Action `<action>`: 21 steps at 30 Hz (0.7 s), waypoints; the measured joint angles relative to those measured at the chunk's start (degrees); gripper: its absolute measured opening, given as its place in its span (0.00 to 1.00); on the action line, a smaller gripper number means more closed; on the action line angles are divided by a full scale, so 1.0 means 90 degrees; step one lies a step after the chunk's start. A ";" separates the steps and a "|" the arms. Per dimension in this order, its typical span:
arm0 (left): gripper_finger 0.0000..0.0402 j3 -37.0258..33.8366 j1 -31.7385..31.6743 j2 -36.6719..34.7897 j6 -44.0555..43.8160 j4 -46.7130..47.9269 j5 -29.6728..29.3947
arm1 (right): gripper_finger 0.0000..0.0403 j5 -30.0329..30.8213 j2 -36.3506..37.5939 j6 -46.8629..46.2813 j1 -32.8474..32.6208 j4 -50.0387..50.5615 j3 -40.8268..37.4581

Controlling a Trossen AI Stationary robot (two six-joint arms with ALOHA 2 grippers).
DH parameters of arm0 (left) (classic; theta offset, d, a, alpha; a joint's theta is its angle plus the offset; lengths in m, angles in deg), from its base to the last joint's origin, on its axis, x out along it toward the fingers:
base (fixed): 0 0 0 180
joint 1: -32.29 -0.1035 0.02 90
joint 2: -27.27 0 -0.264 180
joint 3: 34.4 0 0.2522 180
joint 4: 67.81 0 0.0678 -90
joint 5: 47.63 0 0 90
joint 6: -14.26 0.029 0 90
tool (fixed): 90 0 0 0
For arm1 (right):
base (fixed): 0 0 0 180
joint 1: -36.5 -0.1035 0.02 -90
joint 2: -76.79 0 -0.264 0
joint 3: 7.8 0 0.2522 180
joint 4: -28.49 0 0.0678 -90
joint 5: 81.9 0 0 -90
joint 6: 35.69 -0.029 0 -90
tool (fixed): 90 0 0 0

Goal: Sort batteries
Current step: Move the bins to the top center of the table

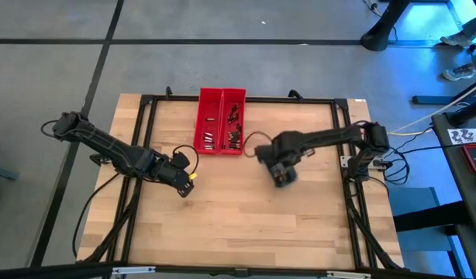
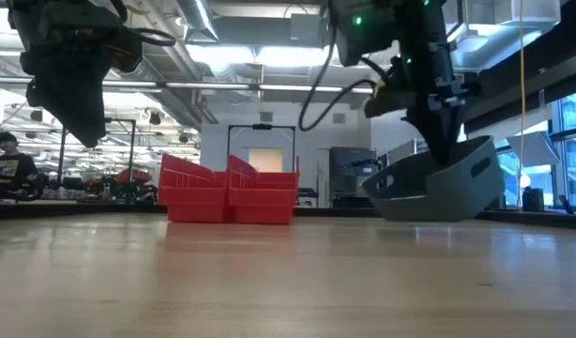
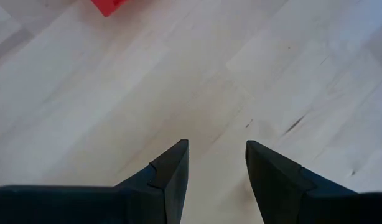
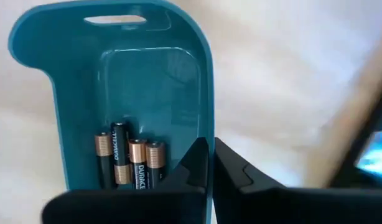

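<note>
- Four batteries (image 4: pixel 127 163) lie bunched together at the low end of a blue-grey tray (image 4: pixel 73 74), all but one of the copper caps pointing one way; the tray is tipped and lifted clear of the worktop (image 1: pixel 246 225), which likely explains why they have gathered against its lower wall.
- The right hand (image 4: pixel 209 163) is pinched narrow on the tray's side wall, fingers closed over the rim; the cells sit just inside that wall, touching no finger.
- More batteries lie sorted in two red trays (image 1: pixel 220 120) at roughly 11 o'clock from the right hand, near the worktop's far edge, apparently where the load is bound.
- The left hand (image 3: pixel 216 163) hangs empty over bare wood at about 9 o'clock of the lifted tray, fingers moderately apart, seemingly waiting.
</note>
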 joint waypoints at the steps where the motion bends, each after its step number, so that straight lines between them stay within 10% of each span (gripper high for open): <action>1: 0.37 0.0000 0.0000 0.0000 0.0051 -0.0001 -0.0006 | 0.01 0.0120 0.0030 0.0087 0.0159 0.0117 0.0000; 21: 0.37 0.0000 -0.0047 0.0000 -0.0009 0.0132 -0.0047 | 0.00 0.0183 -0.0003 0.1663 0.3840 -0.3363 -0.0005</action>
